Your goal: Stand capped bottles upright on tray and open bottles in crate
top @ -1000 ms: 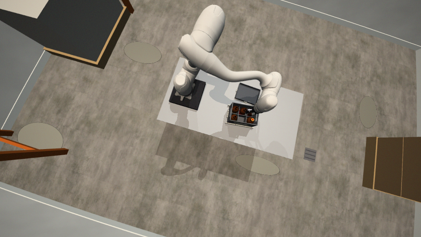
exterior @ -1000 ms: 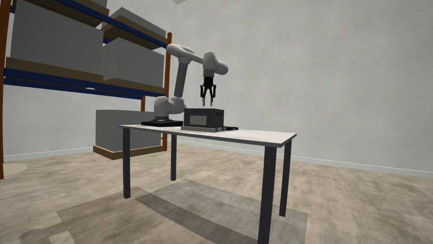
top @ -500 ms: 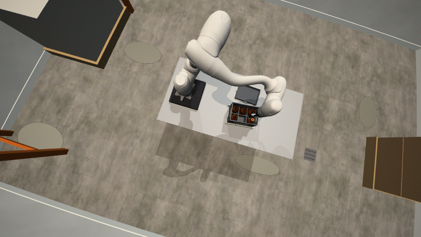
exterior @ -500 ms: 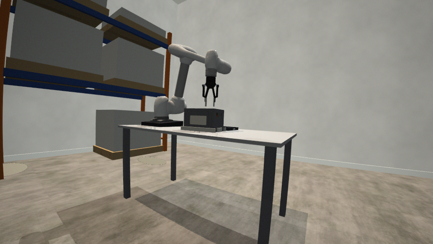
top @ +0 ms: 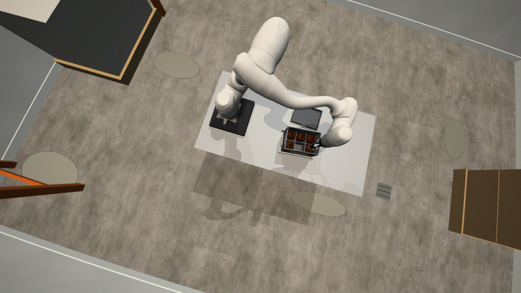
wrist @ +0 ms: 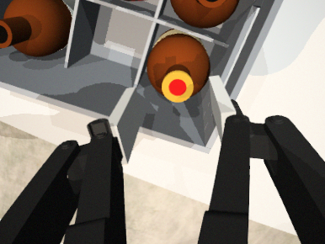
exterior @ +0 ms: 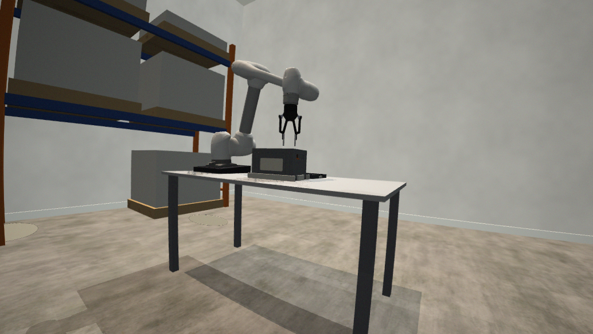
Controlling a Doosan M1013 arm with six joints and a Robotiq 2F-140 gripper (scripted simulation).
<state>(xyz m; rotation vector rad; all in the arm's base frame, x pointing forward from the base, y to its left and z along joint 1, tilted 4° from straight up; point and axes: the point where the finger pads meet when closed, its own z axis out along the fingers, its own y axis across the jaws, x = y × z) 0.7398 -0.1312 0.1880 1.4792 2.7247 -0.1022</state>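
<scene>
A grey crate [top: 282, 144] [exterior: 277, 163] [wrist: 270, 16] stands on the white table [top: 346, 163] [exterior: 352, 186], divided into compartments. One brown bottle [top: 309, 148] [wrist: 178, 61] with a yellow-and-red cap stands upright in its near right compartment. Several open brown bottles stand in the other cells, for example one [top: 311, 138] right behind the capped one. One middle cell is empty. The flat dark tray [top: 306, 118] [exterior: 315, 175] lies empty just behind the crate. My gripper [top: 316, 144] [exterior: 289, 143] [wrist: 174, 98] hangs above the crate over the capped bottle, fingers partly apart with nothing between them.
The arm's black base plate [top: 233, 116] [exterior: 219, 167] sits at the table's left end. Shelving with boxes [exterior: 103, 74] stands behind the table on the left. The table's edge runs close to the crate's near side.
</scene>
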